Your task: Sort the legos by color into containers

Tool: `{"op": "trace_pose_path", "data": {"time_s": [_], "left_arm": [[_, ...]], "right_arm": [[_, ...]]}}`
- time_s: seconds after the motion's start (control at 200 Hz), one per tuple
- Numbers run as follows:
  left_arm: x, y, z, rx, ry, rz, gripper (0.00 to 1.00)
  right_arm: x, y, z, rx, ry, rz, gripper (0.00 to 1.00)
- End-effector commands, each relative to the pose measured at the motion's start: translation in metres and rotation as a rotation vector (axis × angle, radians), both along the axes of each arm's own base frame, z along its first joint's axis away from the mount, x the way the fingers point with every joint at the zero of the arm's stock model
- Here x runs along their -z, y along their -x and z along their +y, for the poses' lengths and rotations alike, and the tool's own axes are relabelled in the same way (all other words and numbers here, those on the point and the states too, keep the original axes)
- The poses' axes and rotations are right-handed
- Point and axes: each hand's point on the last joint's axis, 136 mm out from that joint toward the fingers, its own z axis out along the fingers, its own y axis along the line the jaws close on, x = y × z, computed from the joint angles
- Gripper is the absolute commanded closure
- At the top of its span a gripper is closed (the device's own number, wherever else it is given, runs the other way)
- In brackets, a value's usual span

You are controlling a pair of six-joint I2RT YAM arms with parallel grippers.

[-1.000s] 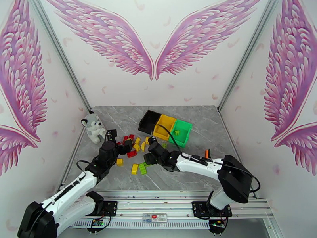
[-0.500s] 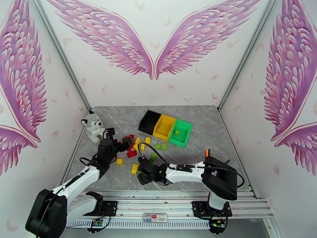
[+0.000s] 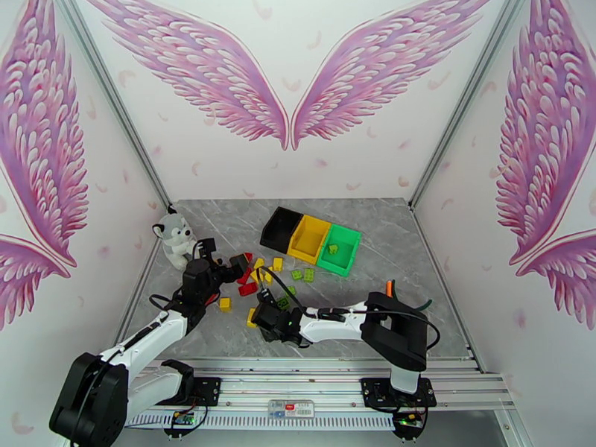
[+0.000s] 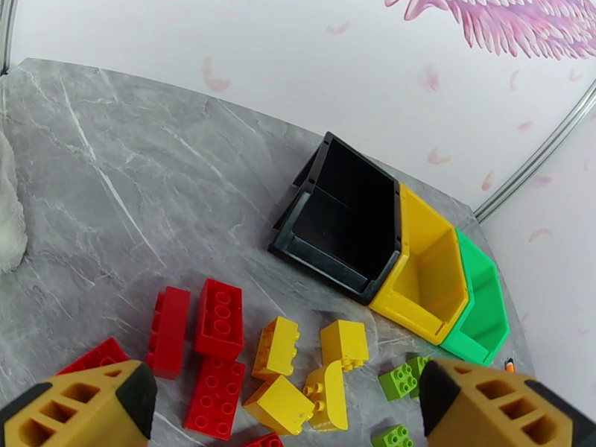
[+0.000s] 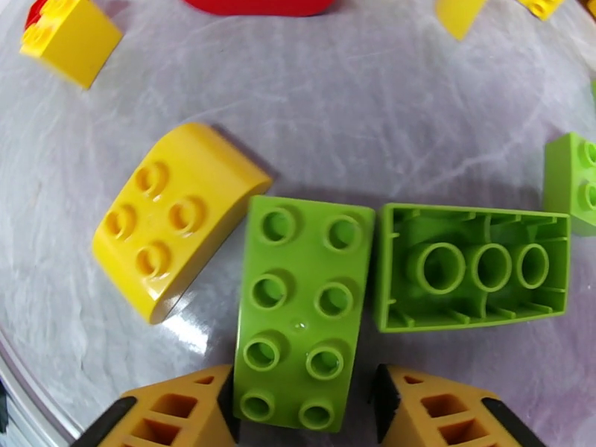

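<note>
While flat between the right hand's (image 5: pixel 302 392) fingers (image 5: pixel 186 407), a light-green eight-stud brick (image 5: pixel 302 284), pinch uncertain.

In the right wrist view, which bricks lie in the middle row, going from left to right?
The yellow curved brick → light green eight-stud brick → upside-down green brick → green brick at the right edge.

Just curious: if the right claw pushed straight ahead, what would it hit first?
Most likely the light green eight-stud brick lying studs-up between the right claw's fingers, though depth is unclear.
</note>
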Motion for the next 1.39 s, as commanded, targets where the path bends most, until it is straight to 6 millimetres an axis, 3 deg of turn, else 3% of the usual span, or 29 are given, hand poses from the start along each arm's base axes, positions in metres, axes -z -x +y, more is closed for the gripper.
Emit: {"op": "trace_pose_path", "data": {"time_s": [0.0,0.075,0.27,0.595,0.805,0.955,1.17,1.39], "left_arm": [[0.003,0.0,-0.001,0.008,0.011,0.003,0.01],[0.002,0.0,-0.002,0.009,0.01,0.001,0.01],[0.001,-0.001,-0.011,0.037,0.001,0.0,0.01],[-0.012,-0.002,-0.056,0.118,-0.078,-0.041,0.01],[-0.014,-0.011,-0.114,0.236,-0.123,-0.063,0.01],[-0.009,-0.02,-0.155,0.315,-0.143,-0.058,0.01],[-0.006,-0.027,-0.195,0.396,-0.141,-0.06,0.01],[-0.011,-0.029,-0.203,0.412,-0.139,-0.074,0.01]], "right_arm": [[0.009,-0.005,-0.007,0.035,0.054,-0.022,0.62],[0.007,-0.003,-0.006,0.03,0.033,-0.018,0.68],[-0.024,-0.004,-0.017,0.051,-0.034,-0.068,0.72],[-0.085,-0.042,-0.116,0.308,0.125,-0.296,0.72],[-0.111,-0.076,-0.182,0.476,0.002,-0.312,0.75],[-0.121,-0.098,-0.219,0.57,-0.121,-0.293,0.76],[-0.127,-0.128,-0.246,0.631,-0.18,-0.242,0.77],[-0.132,-0.171,-0.261,0.699,-0.197,-0.224,0.78]]}}
